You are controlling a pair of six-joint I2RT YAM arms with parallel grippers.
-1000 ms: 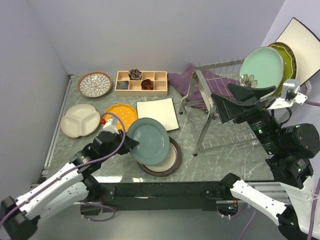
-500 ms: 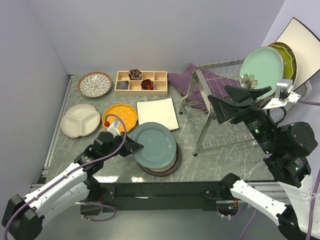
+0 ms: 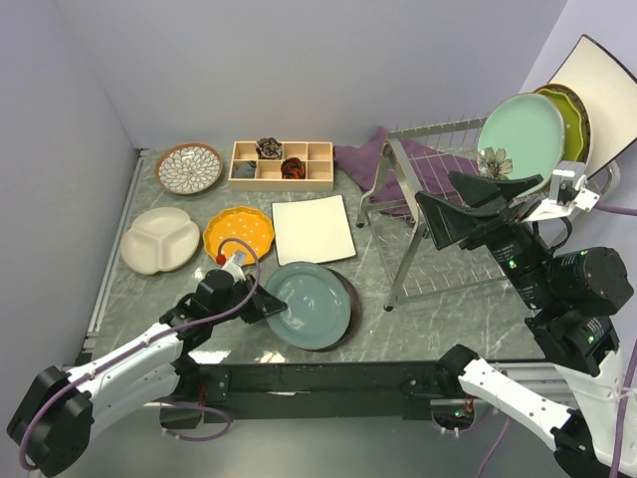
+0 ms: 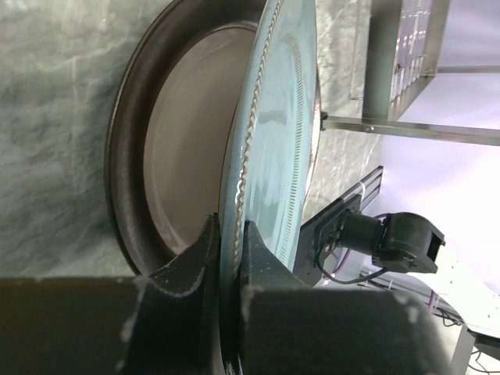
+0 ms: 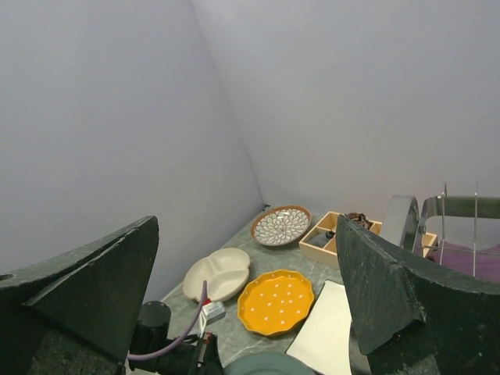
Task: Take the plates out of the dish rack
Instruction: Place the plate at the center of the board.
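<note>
In the silver wire dish rack (image 3: 409, 247), at its far right end, three plates standing on edge: a pale green round plate (image 3: 521, 134) foremost, a yellow-green round plate (image 3: 575, 115) behind it, a dark-edged white square plate (image 3: 607, 90) rearmost.

Left of the rack, at the back of the grey-green marbled bench (image 3: 448, 319), a pale wooden compartment tray (image 3: 282, 185) with three filled compartments: a brownish cluster (image 3: 269, 147), a red-and-black piece (image 3: 292, 167), a dark grey piece (image 3: 244, 169); all too small to identify; between tray and rack, a crumpled purple cloth (image 3: 358, 157), partly under the rack.

Flat on the bench left of the rack: a brown-rimmed petal-patterned plate (image 3: 189, 167); a cream divided plate (image 3: 159, 239); an orange scalloped plate (image 3: 239, 232) with pale dots; a plain white square plate (image 3: 314, 226), nearest the rack.

Front-left of the rack, the left pincer (image 3: 261, 302) clamped tight on the rim of a glossy teal round plate (image 4: 273, 141); fine ribbing and a rope-like raised line near its edge; tilted over a dark-brown-rimmed round plate (image 4: 180, 156) with a beige inside.

Right pincer (image 3: 438, 189) spread wide, gripping nothing, raised over the rack's near side, close to the standing plates.
</note>
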